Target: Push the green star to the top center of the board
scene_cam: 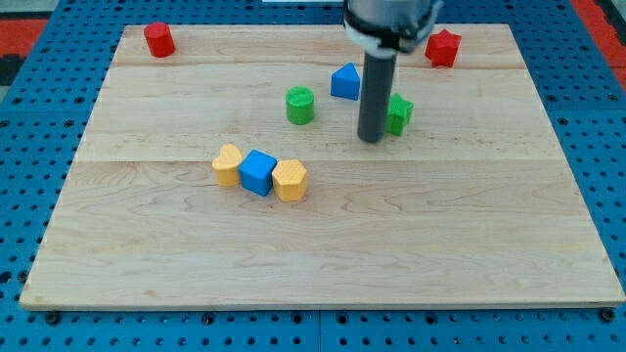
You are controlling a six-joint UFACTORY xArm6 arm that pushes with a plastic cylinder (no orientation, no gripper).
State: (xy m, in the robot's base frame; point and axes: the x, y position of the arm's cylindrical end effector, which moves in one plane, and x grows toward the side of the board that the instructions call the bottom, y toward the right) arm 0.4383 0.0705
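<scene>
Our tip (372, 138) stands on the desk (323, 254) just left of the green star (399, 113), seemingly touching it; this end effector is a plain rod and grips nothing. The star sits right of centre, below the blue block (345, 82). We judge the push is under way; next we must get under it and push up-left.

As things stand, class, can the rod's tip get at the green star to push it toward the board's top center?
Probably yes. My tip sits right at the green star, on its lower-left side, with nothing between them. The blue block up-left may crowd the path toward the top center.
</scene>
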